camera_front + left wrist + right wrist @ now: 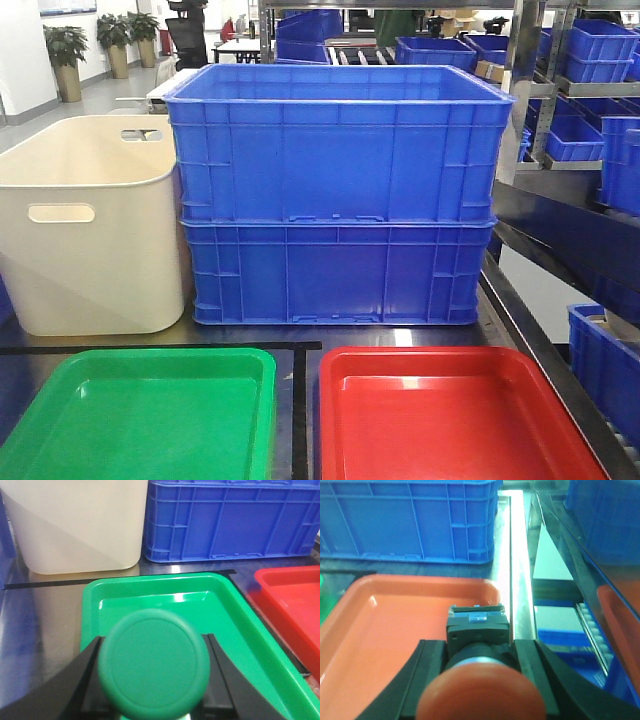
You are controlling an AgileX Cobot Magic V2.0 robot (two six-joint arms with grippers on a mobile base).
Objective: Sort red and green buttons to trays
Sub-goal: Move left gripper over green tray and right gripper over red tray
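In the left wrist view, my left gripper (154, 639) is shut on a green button (154, 662). Its round cap faces the camera and hides its body. It hangs over the near end of the green tray (150, 592). My right gripper (480, 645) is shut on a red button (480, 697), clamped by its dark body between the black fingers (415, 680). It hangs over the right near part of the red tray (395, 620). In the front view the green tray (150, 410) and red tray (440, 420) lie side by side with nothing in them, and neither gripper shows.
Two stacked blue crates (340, 200) stand behind the trays. A cream tub (90, 230) with handle slots stands to their left. The table's metal edge (517, 580) runs just right of the red tray. Beyond it are shelves with more blue crates (600, 130).
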